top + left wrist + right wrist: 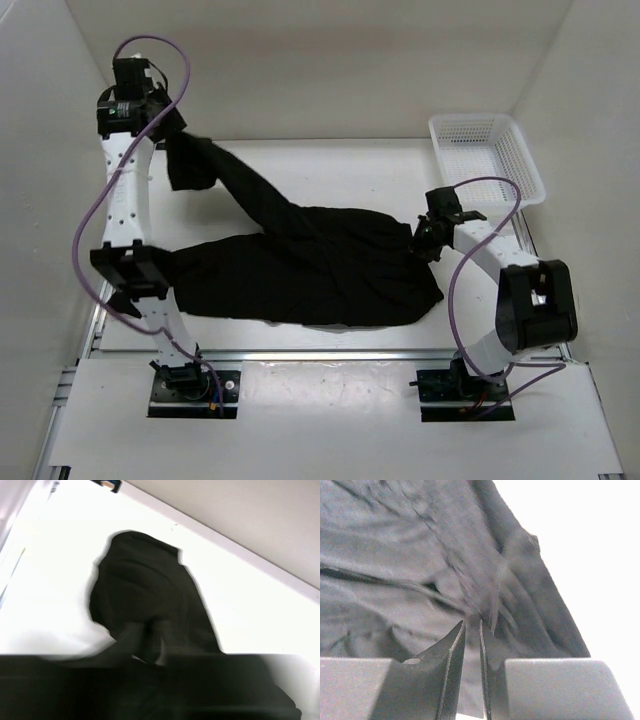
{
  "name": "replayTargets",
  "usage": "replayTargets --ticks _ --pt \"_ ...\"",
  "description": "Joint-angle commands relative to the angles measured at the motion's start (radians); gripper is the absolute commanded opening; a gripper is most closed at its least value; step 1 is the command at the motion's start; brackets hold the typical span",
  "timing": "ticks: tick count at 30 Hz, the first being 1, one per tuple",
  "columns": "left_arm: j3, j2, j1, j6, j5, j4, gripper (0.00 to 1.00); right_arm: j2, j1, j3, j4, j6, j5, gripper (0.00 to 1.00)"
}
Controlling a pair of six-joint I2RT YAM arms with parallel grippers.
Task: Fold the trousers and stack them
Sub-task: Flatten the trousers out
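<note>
Top view: trousers spread across the middle of the tabletop, one leg raised toward the far-left corner, clamped in the left gripper. Right gripper at the cloth's right edge. Basket at the far-right corner.
Left wrist: jaws blurred, closed on the hanging leg end.
Right wrist: fingers narrow, pinching a fold.
</note>
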Motion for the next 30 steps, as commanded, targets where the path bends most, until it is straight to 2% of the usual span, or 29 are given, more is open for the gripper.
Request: replayTargets --ticks 1,2,4,5,7,8,9,11,12,13,14,15,16,17,19,20,21,23,26,28,29,30 --pt "-0.162 -0.155 -0.001 0.055 -0.023 -0.028 0.54 -0.088 0.001 -0.024 -0.002 -0.022 0.015 0.22" --pt "-0.269 -0.179 -0.001 0.055 -0.041 -0.037 0.74 -0.098 0.001 -0.043 -0.002 -0.022 -0.012 0.22" --pt "-0.36 -0.238 -0.001 0.055 -0.084 -0.028 1.0 -0.089 0.012 -0.058 -0.002 -0.033 -0.013 0.22" --pt "-0.396 -0.238 -0.001 0.055 -0.121 -0.019 1.0 -0.089 0.012 -0.07 -0.002 -0.044 -0.013 0.22" --pt "-0.373 -0.215 -0.001 0.046 -0.13 -0.037 1.0 -0.077 0.012 -0.071 -0.002 -0.053 -0.013 0.22" --pt "-0.347 -0.197 -0.001 0.058 -0.13 -0.051 0.89 -0.077 0.012 -0.071 -0.002 -0.053 -0.013 0.22" --pt "-0.288 -0.174 -0.016 0.058 -0.13 -0.065 0.74 -0.077 0.021 -0.06 -0.002 -0.053 -0.013 0.22" --pt "-0.221 -0.088 -0.034 0.058 -0.13 -0.105 0.32 -0.098 0.021 -0.035 -0.023 -0.064 -0.013 0.22" --pt "-0.192 -0.059 -0.043 0.058 -0.103 -0.115 0.16 -0.098 0.036 0.007 -0.033 -0.064 0.033 0.22" --pt "-0.148 -0.031 -0.054 0.048 -0.081 -0.124 0.1 -0.098 0.049 0.033 -0.042 -0.064 0.053 0.25" --pt "-0.148 0.009 -0.054 0.048 -0.057 -0.125 0.1 -0.098 0.049 0.058 -0.054 -0.064 0.068 0.31" --pt "-0.138 0.021 -0.063 0.019 -0.006 -0.125 0.14 -0.074 0.06 0.113 -0.054 -0.073 0.078 0.35" --pt "-0.167 0.021 -0.063 0.018 0.017 -0.108 0.31 -0.056 0.06 0.142 -0.054 -0.073 0.092 0.41" --pt "-0.187 0.033 -0.079 0.018 0.035 -0.068 0.45 -0.033 0.06 0.175 -0.066 -0.073 0.101 0.53" --pt "-0.216 0.056 -0.112 0.008 0.035 -0.048 0.83 0.045 0.06 0.278 -0.076 -0.073 0.113 0.64" --pt "-0.242 0.069 -0.122 0.008 0.035 -0.039 0.94 0.073 0.06 0.317 -0.095 -0.046 0.113 0.67" --pt "-0.243 0.107 -0.132 0.008 0.052 -0.039 1.0 0.131 0.06 0.355 -0.108 -0.035 0.137 0.7" --pt "-0.253 0.144 -0.168 0.008 0.052 -0.039 1.0 0.18 0.06 0.461 -0.141 -0.004 0.18 0.7" --pt "-0.278 0.181 -0.211 0.008 0.037 -0.049 0.99 0.172 0.06 0.473 -0.175 0.049 0.239 0.6" --pt "-0.315 0.141 -0.223 0.008 0.028 -0.033 0.92 0.101 0.026 0.43 -0.151 0.071 0.257 0.36" --pt "-0.334 0.124 -0.223 0.008 0.028 -0.019 0.81 0.077 0.014 0.376 -0.14 0.071 0.257 0.25" --pt "-0.373 0.107 -0.223 0.008 0.028 0.009 0.75 0.04 -0.008 0.352 -0.14 0.071 0.257 0.16"
